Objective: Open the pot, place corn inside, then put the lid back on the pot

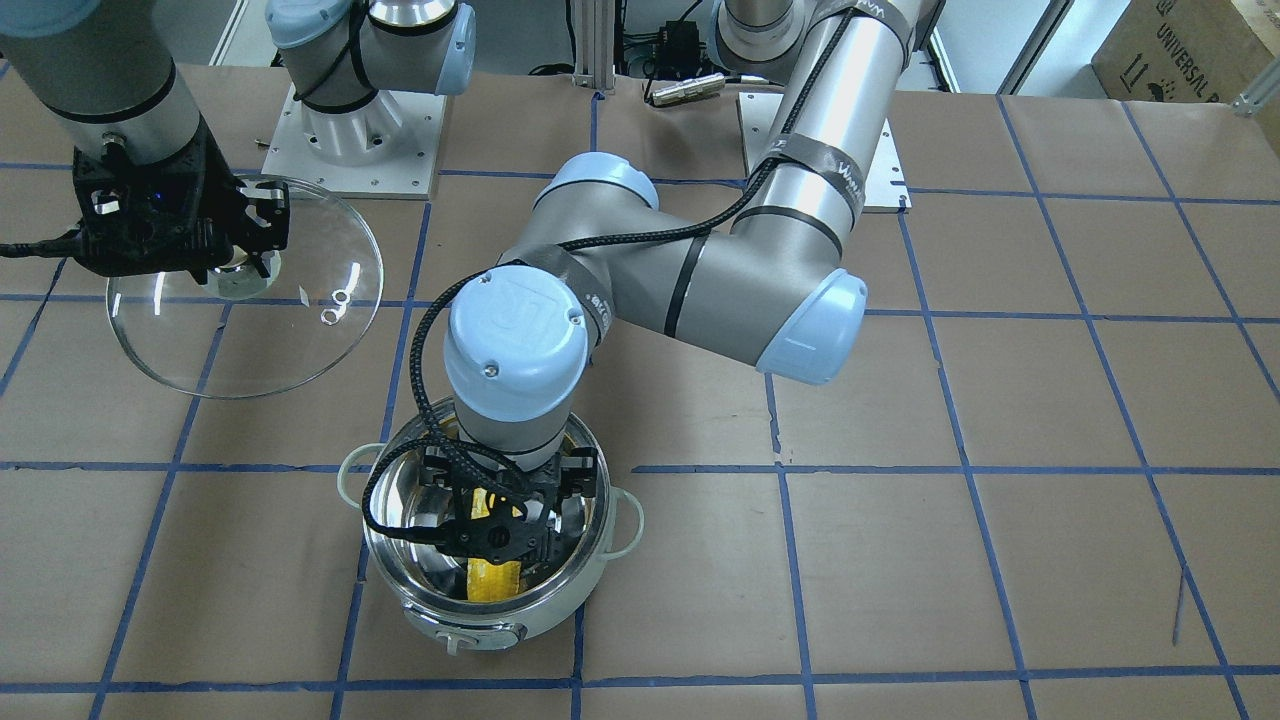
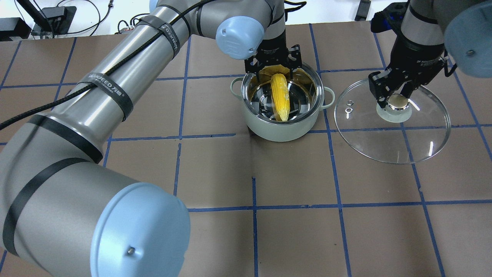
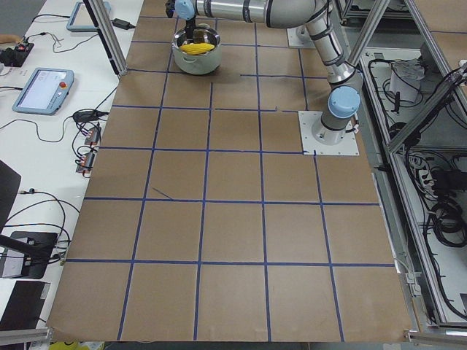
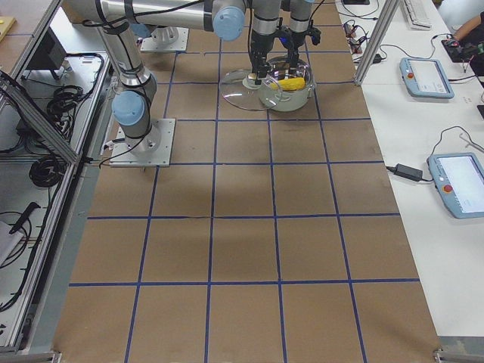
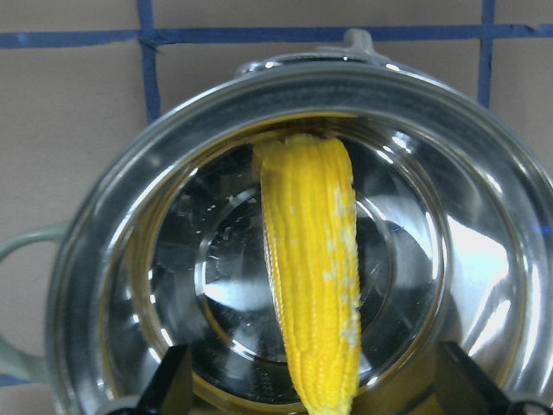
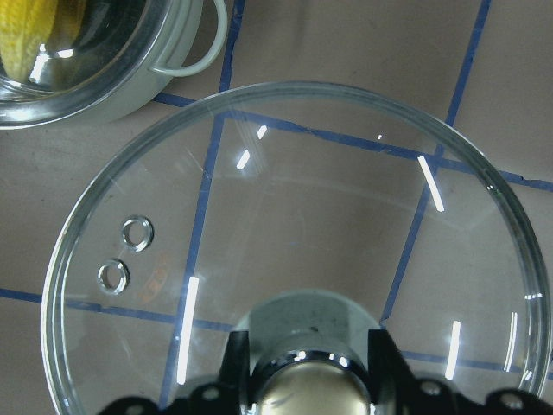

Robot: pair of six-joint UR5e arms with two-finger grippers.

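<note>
**Left gripper (image 2: 273, 72) open over pot (image 2: 282, 130), corn (image 2: 280, 98) inside**

Its fingers stand spread wide just above the pot's far rim, touching nothing. The corn lies inside, leaning on the steel wall. Right gripper (image 2: 395, 100) is clamped on the lid (image 2: 403, 140) at its centre, just beside the pot.

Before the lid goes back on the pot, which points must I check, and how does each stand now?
1. The corn lies inside the pot: ok.
2. Left gripper open, free of the corn: ok.
3. Left gripper away from the pot's opening: not ok, it hangs over it.
4. Right gripper shut on the lid knob: ok.
5. Corn's upper end below the rim: cannot tell.
</note>
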